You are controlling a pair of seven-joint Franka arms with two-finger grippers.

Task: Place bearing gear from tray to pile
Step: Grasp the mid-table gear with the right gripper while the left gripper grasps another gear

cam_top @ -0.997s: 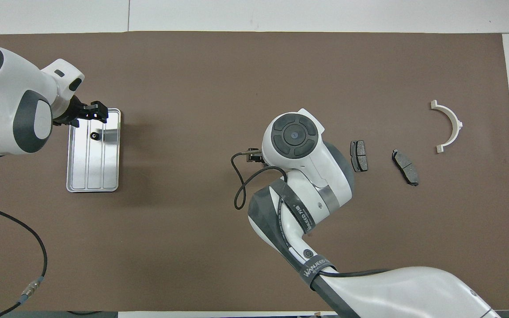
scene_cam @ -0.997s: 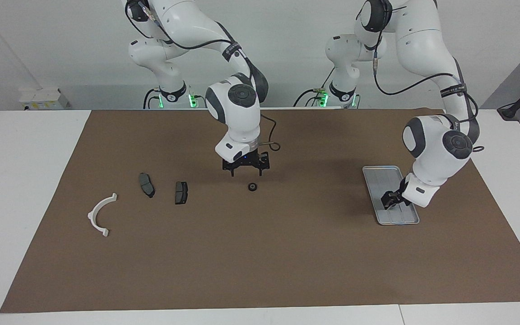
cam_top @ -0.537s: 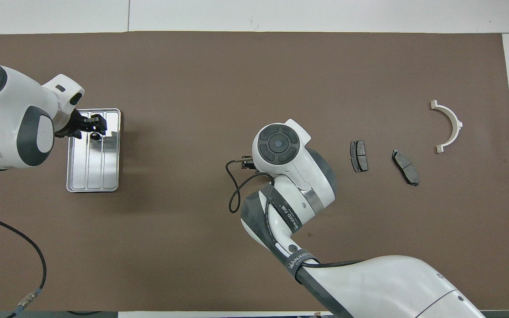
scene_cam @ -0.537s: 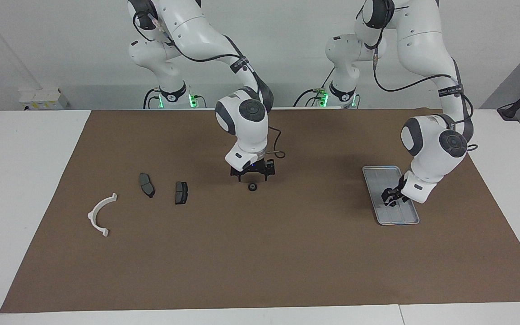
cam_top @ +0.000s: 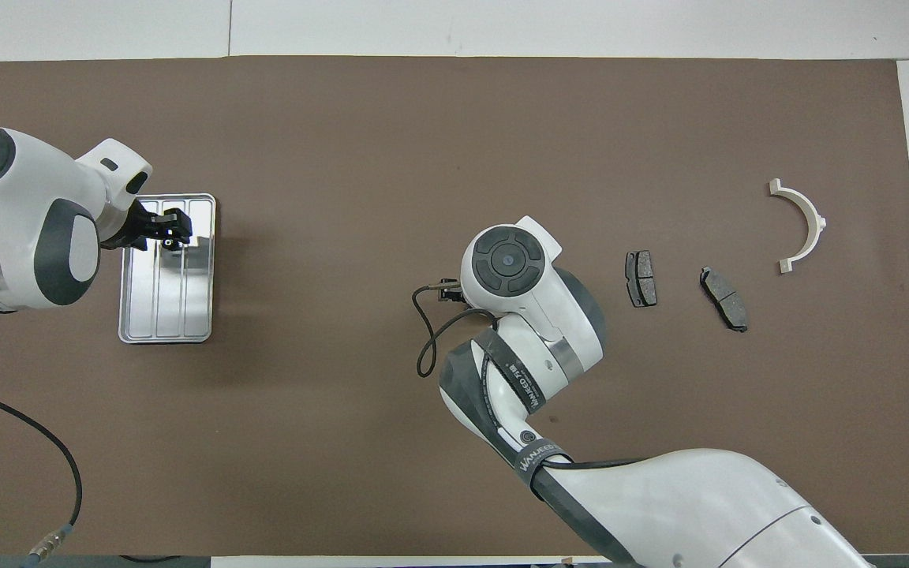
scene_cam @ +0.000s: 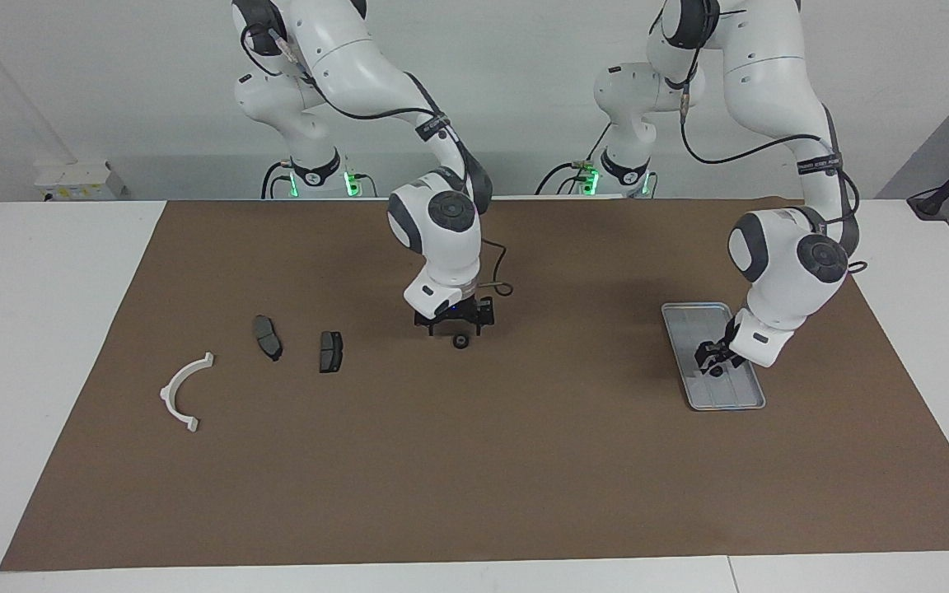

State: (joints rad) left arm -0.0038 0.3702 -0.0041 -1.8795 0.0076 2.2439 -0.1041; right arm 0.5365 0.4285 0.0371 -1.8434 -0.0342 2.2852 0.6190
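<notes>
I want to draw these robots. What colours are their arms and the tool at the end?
Both arms are chunky, glossy white tubes with dark grey round joint caps. Black cables loop along them, and dark bands carry white lettering. The left tool and the right tool are small, black and two-fingered. Green lights glow at the bases.

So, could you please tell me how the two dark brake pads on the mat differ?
The pad beside the white arc lies slanted and looks tapered; the other pad lies straighter and looks blockier. Both are dark grey and lie flat on the brown mat.
</notes>
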